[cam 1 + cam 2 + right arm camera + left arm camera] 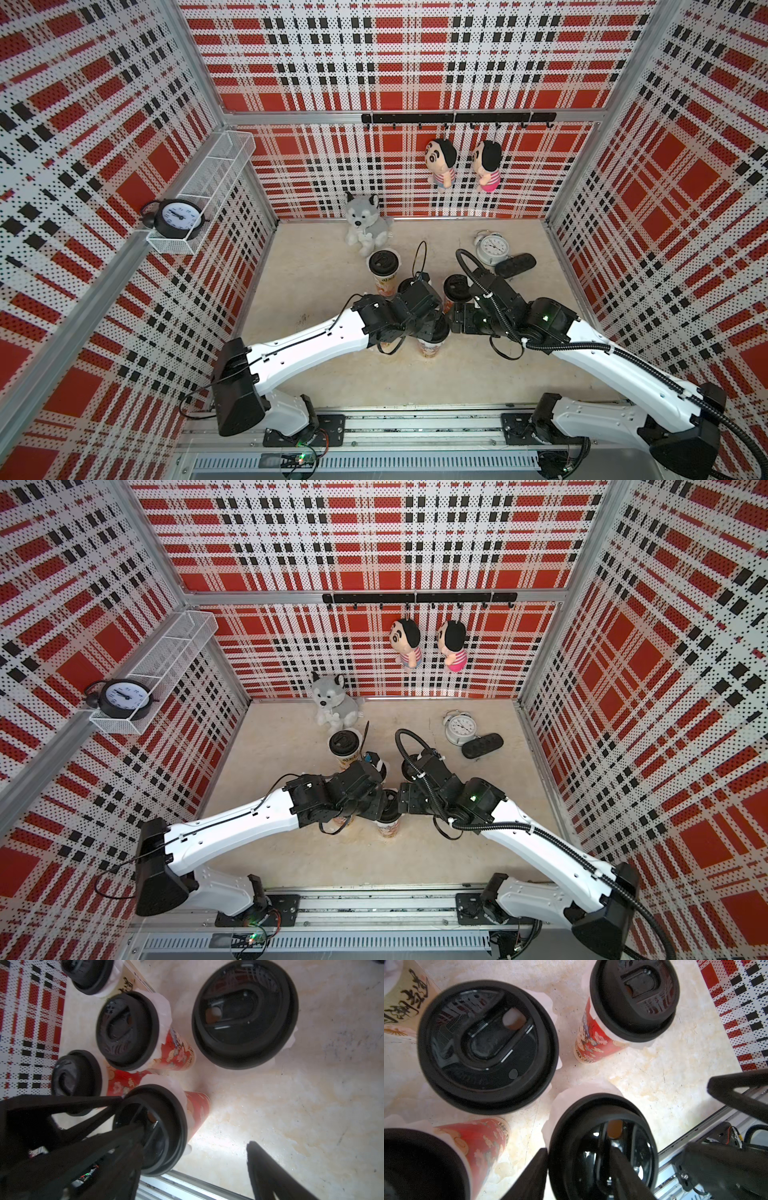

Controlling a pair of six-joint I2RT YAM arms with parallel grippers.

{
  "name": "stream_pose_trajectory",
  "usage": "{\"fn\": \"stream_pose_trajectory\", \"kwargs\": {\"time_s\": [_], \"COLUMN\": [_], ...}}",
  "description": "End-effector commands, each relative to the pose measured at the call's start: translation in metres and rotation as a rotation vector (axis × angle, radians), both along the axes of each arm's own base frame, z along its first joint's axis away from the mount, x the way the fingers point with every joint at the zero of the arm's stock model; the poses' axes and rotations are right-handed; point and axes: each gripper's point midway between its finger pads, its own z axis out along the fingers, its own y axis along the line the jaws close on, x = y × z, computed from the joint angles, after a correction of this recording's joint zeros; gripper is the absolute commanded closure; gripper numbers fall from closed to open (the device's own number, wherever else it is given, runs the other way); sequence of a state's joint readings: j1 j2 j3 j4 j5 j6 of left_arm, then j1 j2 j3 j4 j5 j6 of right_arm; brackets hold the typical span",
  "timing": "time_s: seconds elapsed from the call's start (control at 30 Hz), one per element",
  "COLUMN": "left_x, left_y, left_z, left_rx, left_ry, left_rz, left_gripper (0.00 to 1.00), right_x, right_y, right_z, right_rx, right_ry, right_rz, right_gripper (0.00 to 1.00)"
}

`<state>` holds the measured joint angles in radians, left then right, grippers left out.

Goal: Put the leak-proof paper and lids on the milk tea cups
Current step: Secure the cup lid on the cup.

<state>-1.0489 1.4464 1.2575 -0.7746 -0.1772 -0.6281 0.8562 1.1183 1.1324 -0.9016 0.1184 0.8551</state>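
Several milk tea cups stand close together mid-table, each under a black lid [488, 1047] with leak-proof paper [571, 1093] frilling out white beneath it. One cup is cream [384, 286], the rest are red [591, 1043]. My left gripper [579, 1151] is over the nearest red cup [430, 349]. It is part open at that cup's lid [639, 1126]: one finger presses the outer edge, the other lies in the lid's top. My right gripper [193, 1167] stands open beside the same cup [197, 1109], holding nothing.
A plush husky [365, 220] sits at the back, a white alarm clock [492, 247] and a black remote [515, 264] at the back right. Two dolls [440, 162] hang on the rear wall. The rail [415, 424] runs along the front edge.
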Motion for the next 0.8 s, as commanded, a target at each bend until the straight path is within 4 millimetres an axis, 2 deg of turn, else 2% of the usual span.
{"fn": "stream_pose_trajectory", "kwargs": {"time_s": [0.0,0.33,0.57,0.77], "left_x": [-0.021,-0.019,-0.017,-0.009], "left_y": [0.028,0.027,0.022,0.007], "left_z": [-0.048,-0.046,-0.034,-0.003], "left_rx": [0.174,0.168,0.139,0.065], "left_ry": [0.124,0.121,0.107,0.063], "left_rz": [-0.018,-0.02,-0.026,-0.033], "left_gripper": [0.49,0.49,0.49,0.49], "right_x": [-0.001,0.006,0.001,-0.005], "right_y": [0.007,0.027,0.015,0.004], "right_z": [0.001,-0.039,-0.062,-0.068], "right_rx": [0.002,-0.035,-0.106,-0.151], "right_ry": [0.0,0.079,0.13,0.15], "right_rz": [0.033,0.06,0.04,0.033], "right_gripper": [0.18,0.18,0.18,0.19]}}
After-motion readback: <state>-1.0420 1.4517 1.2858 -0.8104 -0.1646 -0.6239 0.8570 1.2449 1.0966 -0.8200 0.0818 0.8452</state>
